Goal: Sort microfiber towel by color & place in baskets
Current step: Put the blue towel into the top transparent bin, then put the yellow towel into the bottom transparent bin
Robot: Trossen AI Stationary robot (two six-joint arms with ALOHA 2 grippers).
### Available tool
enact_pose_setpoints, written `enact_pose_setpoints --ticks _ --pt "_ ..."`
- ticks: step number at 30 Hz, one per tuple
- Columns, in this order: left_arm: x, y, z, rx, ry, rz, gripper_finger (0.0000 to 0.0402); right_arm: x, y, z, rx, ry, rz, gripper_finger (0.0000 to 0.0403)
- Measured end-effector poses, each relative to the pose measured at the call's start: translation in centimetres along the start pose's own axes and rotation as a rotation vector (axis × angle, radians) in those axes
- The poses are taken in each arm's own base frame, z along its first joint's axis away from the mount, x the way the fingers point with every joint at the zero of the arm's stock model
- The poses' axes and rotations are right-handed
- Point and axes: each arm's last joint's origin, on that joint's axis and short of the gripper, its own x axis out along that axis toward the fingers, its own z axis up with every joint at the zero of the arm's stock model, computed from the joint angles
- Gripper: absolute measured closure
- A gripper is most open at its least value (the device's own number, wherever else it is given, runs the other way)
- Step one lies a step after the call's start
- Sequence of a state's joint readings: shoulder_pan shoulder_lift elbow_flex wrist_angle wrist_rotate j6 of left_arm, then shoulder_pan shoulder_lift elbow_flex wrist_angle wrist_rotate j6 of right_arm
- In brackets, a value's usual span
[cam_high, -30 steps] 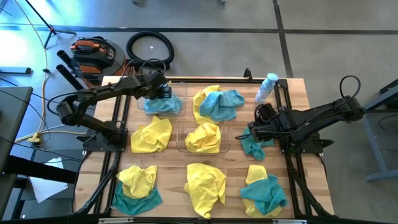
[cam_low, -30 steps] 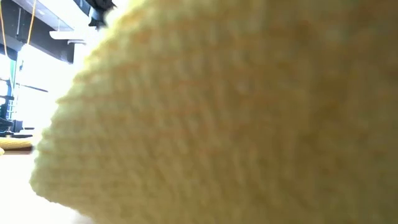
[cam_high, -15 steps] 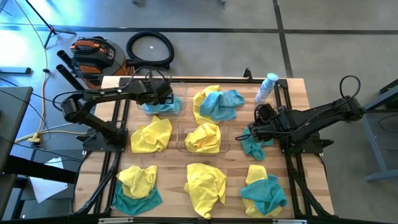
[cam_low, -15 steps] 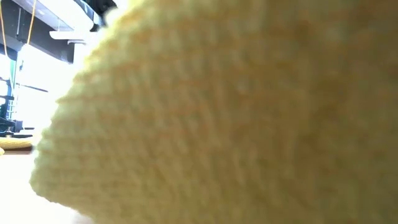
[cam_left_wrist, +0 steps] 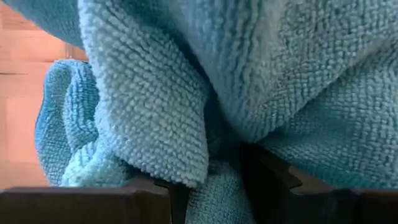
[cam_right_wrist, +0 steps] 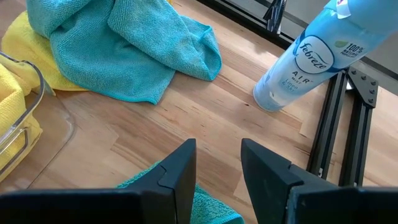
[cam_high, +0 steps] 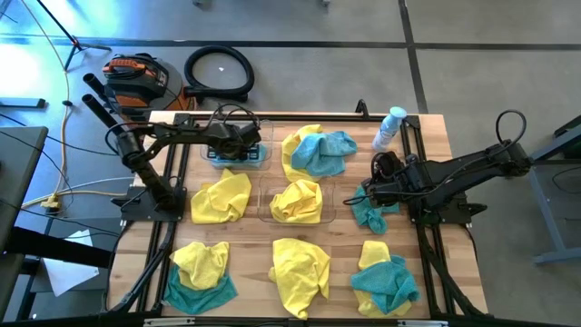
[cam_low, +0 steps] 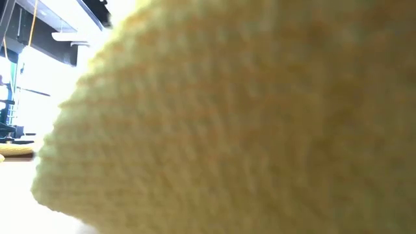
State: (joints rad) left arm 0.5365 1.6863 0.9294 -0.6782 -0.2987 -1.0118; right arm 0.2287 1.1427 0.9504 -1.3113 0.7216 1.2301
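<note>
Left gripper (cam_high: 243,138), over the teal basket (cam_high: 263,160), part open at a teal towel (cam_left_wrist: 249,81): close only once fully inside. Right gripper (cam_right_wrist: 217,165) (spread, beside the spray bottle (cam_right_wrist: 308,59)) above another teal towel (cam_high: 369,214): lower squarely before pinching.

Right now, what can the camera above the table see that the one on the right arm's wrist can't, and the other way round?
Only the high view shows both arms, the left gripper down in the basket of teal towels, and the yellow and teal heaps along the near edge.

Only the right wrist view shows the right gripper's fingers standing apart with bare wood between them, and the label on the spray bottle.

Both show the spray bottle, the teal towel on yellow, and the teal towel under the right gripper.
</note>
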Motion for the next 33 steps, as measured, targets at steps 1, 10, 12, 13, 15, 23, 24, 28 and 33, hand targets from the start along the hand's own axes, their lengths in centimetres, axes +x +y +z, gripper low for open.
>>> enact_pose_setpoints --ticks 1,10,12,13,15,23,24,28,33 --pt "-0.2 0.0 0.0 -0.002 0.001 -0.007 0.0280 0.0 0.0 0.0 0.000 0.000 0.000 0.0281" --pt "-5.2 1.5 0.7 -0.058 -0.068 -0.179 0.0280 0.0 0.0 0.0 0.000 0.000 0.000 0.0281" --pt "-6.7 2.0 0.8 -0.073 -0.099 -0.230 0.0280 0.0 0.0 0.0 0.000 0.000 0.000 0.0281" --pt "-7.5 2.3 0.8 -0.078 -0.115 -0.257 0.0280 0.0 0.0 0.0 0.000 0.000 0.000 0.0281" --pt "-9.1 2.9 0.7 -0.088 -0.153 -0.310 0.0280 0.0 0.0 0.0 -0.006 0.000 0.001 0.0281" --pt "-13.9 4.3 -1.4 -0.117 -0.276 -0.474 0.0280 0.0 0.1 -0.3 -0.133 0.082 0.033 0.0281" --pt "-14.3 4.2 -2.0 -0.111 -0.288 -0.489 0.0281 0.0 0.0 -0.3 -0.144 0.094 0.032 0.0281" --pt "-15.4 3.2 -4.8 -0.091 -0.318 -0.530 0.0287 -0.1 -0.4 -0.8 -0.204 0.138 0.062 0.0281" --pt "-16.2 1.6 -8.4 -0.067 -0.325 -0.602 0.0296 0.5 -2.0 -3.5 -0.165 0.171 0.200 0.0281"
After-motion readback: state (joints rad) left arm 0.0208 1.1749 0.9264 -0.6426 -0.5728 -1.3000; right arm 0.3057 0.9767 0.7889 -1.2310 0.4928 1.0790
